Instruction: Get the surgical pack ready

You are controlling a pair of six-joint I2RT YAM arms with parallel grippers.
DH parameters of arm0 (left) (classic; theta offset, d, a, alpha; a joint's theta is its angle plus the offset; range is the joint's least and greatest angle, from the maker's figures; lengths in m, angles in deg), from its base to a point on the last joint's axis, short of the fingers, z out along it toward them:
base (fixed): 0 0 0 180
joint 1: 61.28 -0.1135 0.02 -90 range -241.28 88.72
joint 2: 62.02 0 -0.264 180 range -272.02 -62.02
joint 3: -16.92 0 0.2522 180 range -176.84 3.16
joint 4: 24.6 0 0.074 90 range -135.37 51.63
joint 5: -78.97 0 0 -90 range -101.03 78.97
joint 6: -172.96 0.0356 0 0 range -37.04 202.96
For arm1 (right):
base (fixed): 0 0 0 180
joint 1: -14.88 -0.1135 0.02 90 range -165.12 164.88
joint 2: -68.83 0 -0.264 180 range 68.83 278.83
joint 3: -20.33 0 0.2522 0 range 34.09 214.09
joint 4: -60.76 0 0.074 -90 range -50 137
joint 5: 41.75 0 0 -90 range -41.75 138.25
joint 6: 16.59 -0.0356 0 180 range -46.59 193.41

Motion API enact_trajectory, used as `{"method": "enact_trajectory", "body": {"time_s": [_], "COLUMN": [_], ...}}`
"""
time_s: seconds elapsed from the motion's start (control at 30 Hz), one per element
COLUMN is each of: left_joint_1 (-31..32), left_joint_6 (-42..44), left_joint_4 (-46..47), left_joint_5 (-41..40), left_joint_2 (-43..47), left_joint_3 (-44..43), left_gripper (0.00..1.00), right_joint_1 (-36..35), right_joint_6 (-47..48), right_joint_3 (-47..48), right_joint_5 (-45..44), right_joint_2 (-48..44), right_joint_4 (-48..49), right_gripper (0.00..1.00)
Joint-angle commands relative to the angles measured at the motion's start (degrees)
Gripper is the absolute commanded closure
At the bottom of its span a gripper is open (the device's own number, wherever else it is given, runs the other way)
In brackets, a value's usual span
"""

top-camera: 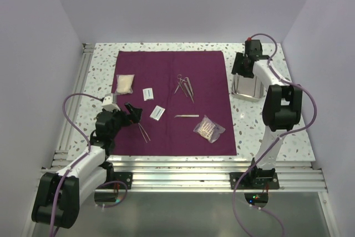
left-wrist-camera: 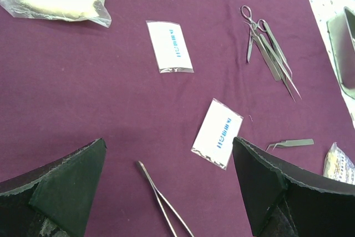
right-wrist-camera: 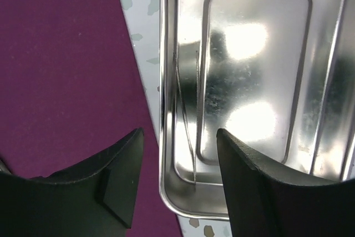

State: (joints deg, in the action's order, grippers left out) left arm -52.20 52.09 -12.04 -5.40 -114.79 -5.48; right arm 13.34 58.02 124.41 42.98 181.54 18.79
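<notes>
Your surgical pack (top-camera: pixel 205 70), a plum-maroon fabric drape, lies spread flat across the middle of the speckled tabletop (top-camera: pixel 255 131). Steel scissors and forceps (top-camera: pixel 184 86), two white sachets (top-camera: pixel 148 94) and a clear bag of gauze (top-camera: pixel 125 84) lie loose on it, so the preparing looks barely begun. Your left hand (top-camera: pixel 132 112) hovers wide open and empty over the drape's near-left part. Your right hand (right-wrist-camera: pixel 178 134), jaws parted and holding nothing, hangs above the shiny steel tray (right-wrist-camera: pixel 255 81) near the tabletop's far-right corner. The right wrist view reveals a slim steel instrument (right-wrist-camera: pixel 187 120) inside it.

The speckled white surface (top-camera: pixel 252 131) carries the plum-maroon surgical pack (top-camera: pixel 205 76), spread flat as a large sheet across its middle. A shiny steel tray (top-camera: pixel 244 89) lies just beside the sheet's right edge, toward the far side.
</notes>
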Motion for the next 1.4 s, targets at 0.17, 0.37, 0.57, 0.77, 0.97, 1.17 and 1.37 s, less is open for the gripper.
{"method": "enact_trajectory", "body": {"time_s": [0.17, 0.37, 0.57, 0.77, 0.97, 1.17, 1.37], "left_joint_1": [0.4, 0.4, 0.6, 0.8, 1.0, 1.0, 1.1], "left_joint_6": [0.5, 0.4, 0.4, 0.4, 0.5, 0.5, 0.6], "left_joint_4": [3.0, 3.2, 3.3, 3.2, 3.0, 2.7, 2.6], "left_joint_5": [0.9, 1.1, 1.3, 1.5, 1.5, 1.3, 1.4], "left_joint_2": [-0.7, -1.3, -1.5, -1.4, -0.8, -0.4, -0.1], "left_joint_3": [-1.3, -1.5, -1.6, -1.6, -1.6, -1.6, -1.7], "left_gripper": [0.00, 0.00, 0.00, 0.00, 0.00, 0.00, 0.00], "right_joint_1": [-1.5, -2.1, -2.2, -2.6, -3.8, -5.1, -6.8], "right_joint_6": [0.2, 1.7, 4.0, 6.1, 6.3, 7.0, 7.6], "right_joint_3": [3.8, 3.2, -1.0, -9.0, -13.1, -13.2, -13.1], "right_joint_5": [3.6, 4.8, 4.7, 3.3, 4.9, 2.2, -1.8], "right_joint_2": [5.2, 6.1, 2.5, -2.8, -6.3, -7.7, -12.5], "right_joint_4": [-0.1, -1.4, -1.1, 0.5, 1.9, -0.4, -1.6], "right_gripper": [0.47, 0.70, 0.86, 0.85, 0.81, 0.61, 0.50]}}
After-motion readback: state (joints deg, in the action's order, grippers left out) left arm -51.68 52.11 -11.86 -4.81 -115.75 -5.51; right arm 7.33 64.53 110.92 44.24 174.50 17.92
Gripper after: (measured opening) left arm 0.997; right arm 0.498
